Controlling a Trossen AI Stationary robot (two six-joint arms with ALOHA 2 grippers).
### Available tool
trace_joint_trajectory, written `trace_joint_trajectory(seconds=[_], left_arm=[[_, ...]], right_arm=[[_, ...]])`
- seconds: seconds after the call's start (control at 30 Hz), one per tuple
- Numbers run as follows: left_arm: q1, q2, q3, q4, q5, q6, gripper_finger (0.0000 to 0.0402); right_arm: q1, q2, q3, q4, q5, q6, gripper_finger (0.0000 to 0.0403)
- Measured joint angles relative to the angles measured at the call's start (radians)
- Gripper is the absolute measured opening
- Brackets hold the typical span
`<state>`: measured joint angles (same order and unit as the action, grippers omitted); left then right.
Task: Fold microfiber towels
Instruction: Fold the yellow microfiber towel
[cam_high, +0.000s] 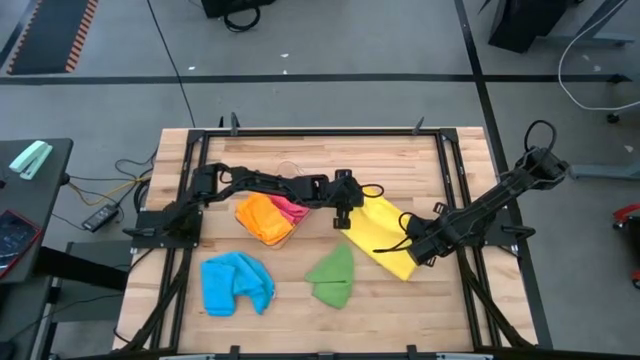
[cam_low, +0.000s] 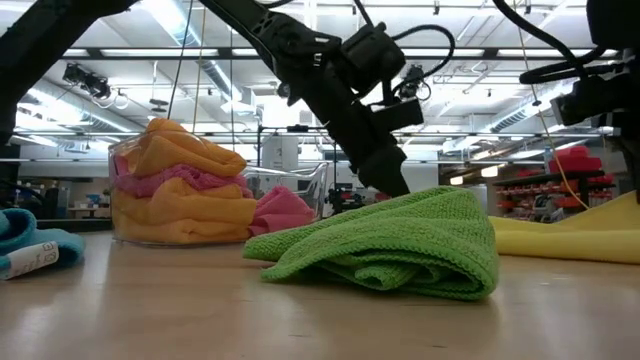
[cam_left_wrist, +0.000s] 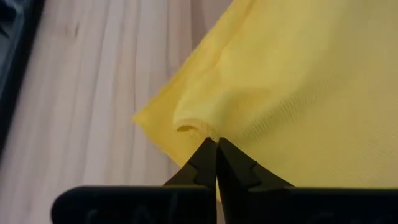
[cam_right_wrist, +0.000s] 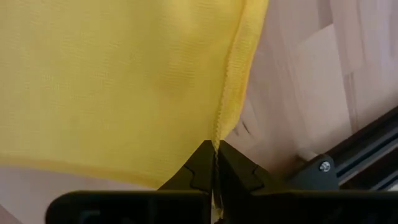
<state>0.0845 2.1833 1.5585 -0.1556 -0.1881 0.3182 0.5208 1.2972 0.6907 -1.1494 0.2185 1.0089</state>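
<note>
A pale wooden worktop (cam_high: 300, 310) of planks stands on a grey floor (cam_high: 330, 45), with a black metal frame (cam_high: 320, 132) running round its edges. A clear plastic tub (cam_low: 135, 232) sits on the worktop's far half, left of centre. To the left of the worktop is a dark side table (cam_high: 30, 215) carrying a mint-green object (cam_high: 30, 158) and a red-edged device (cam_high: 15, 238), with a black box (cam_high: 100, 216) and cables (cam_high: 120, 175) on the floor between.

On the table (cam_high: 300, 300), one towel (cam_high: 383, 237) lies right of another (cam_high: 333, 277) (a third (cam_high: 236, 283) farther left), behind which stands a towel-filled tub (cam_low: 130, 232).
</note>
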Motion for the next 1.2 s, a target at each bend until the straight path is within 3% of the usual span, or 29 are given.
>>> trace_joint_trajectory(seconds=[0.23,0.4,0.6,0.8,0.97,1.2], left_arm=[[-0.035,-0.005,0.000,0.084,0.000,0.111,0.0024],[-0.045,-0.005,0.000,0.132,-0.055,0.162,0.0024],[0.017,0.024,0.000,0.140,-0.074,0.083,0.0008],[0.071,0.094,-0.001,0.158,-0.053,0.009,0.0034],[0.070,0.110,-0.001,0.147,-0.048,-0.019,0.0043],[0.045,0.105,0.000,0.145,-0.048,-0.019,0.0022]], right_arm=[[0.052,0.000,0.001,0.001,0.043,0.056,0.0026],[0.102,0.000,0.002,-0.001,0.042,0.108,0.0026],[0.148,-0.001,0.021,-0.002,0.025,0.154,0.0026],[0.133,0.000,0.021,0.023,0.022,0.150,0.0026],[0.115,0.000,0.021,0.023,0.032,0.125,0.0026],[0.078,0.000,0.021,0.025,0.079,0.094,0.0026]])
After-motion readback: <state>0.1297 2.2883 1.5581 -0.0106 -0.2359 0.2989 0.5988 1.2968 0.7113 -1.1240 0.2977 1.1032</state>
